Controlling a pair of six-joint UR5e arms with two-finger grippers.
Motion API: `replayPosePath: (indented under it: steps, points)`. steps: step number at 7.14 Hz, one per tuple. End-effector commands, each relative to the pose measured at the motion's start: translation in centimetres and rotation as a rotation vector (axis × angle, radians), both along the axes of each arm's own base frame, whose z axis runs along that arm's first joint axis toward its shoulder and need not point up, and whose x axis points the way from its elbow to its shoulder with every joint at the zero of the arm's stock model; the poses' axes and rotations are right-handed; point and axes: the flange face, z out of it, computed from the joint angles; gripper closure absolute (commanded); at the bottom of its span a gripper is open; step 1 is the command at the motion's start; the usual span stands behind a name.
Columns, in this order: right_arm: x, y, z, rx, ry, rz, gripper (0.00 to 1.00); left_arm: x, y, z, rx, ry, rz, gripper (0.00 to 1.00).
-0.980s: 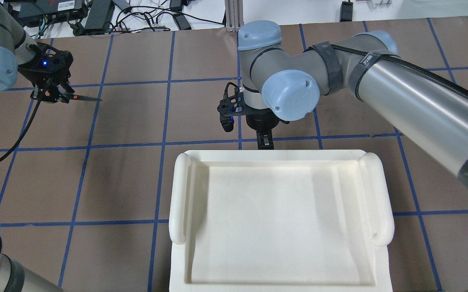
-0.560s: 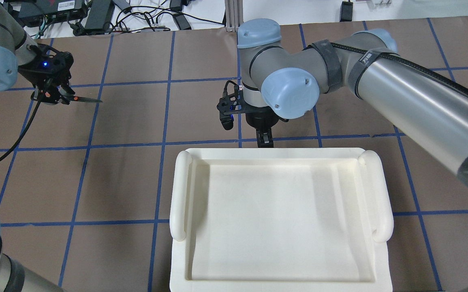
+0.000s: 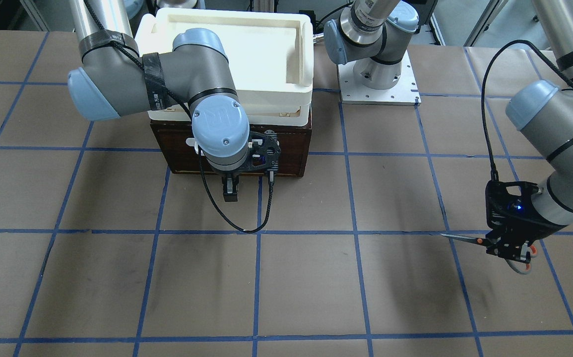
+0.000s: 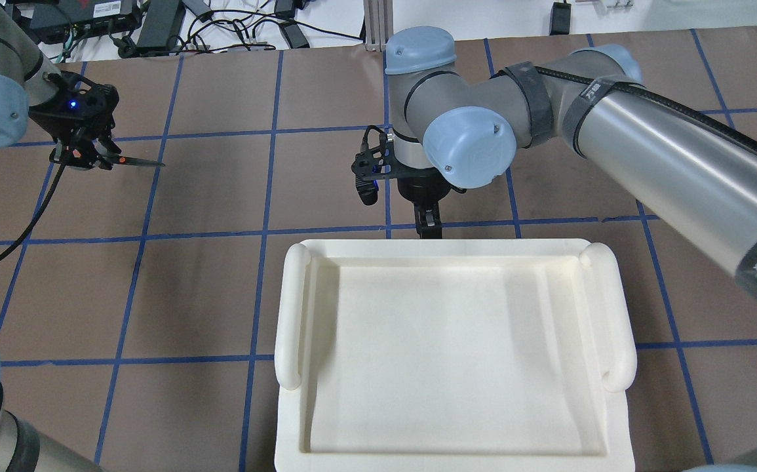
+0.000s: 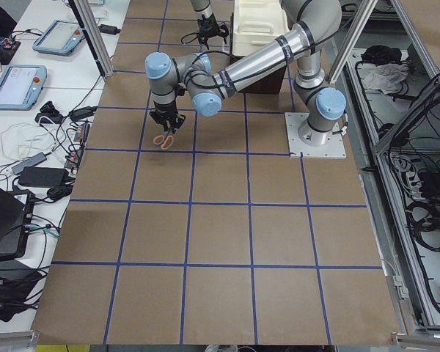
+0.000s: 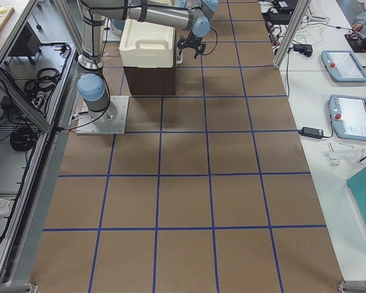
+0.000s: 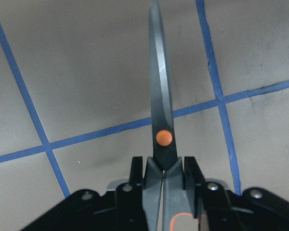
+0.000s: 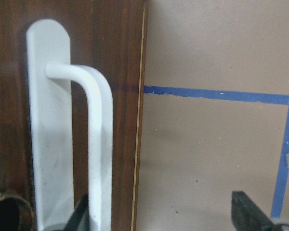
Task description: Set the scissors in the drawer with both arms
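Observation:
My left gripper is shut on the scissors near their orange pivot and holds them above the table at the far left, blades level. The left wrist view shows the dark blade sticking out from between the fingers. My right gripper hangs in front of the dark brown drawer, which is closed. In the right wrist view it is open, and the white bar handle stands just inside one finger.
A white plastic bin sits on top of the drawer's cabinet and hides it in the overhead view. The left arm's base plate stands beside the cabinet. Brown paper with blue tape lines covers the table.
My right arm's wrist has shifted slightly at the drawer front. My left gripper and the scissors have barely moved.

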Motion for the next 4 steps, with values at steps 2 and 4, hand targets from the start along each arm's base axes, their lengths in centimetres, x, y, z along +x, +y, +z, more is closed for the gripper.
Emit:
replayPosePath:
  steps: [2, 4]
  points:
    - [0.54, -1.94, 0.18, -0.02, -0.006, -0.001, 0.0, 0.01, -0.02, -0.1, 0.002, 0.001, 0.0, 1.0]
    - [0.42, -2.48, 0.35, -0.047, -0.016, -0.004, 0.0, -0.01, -0.02, -0.25, 0.015, -0.034, -0.007, 1.0]
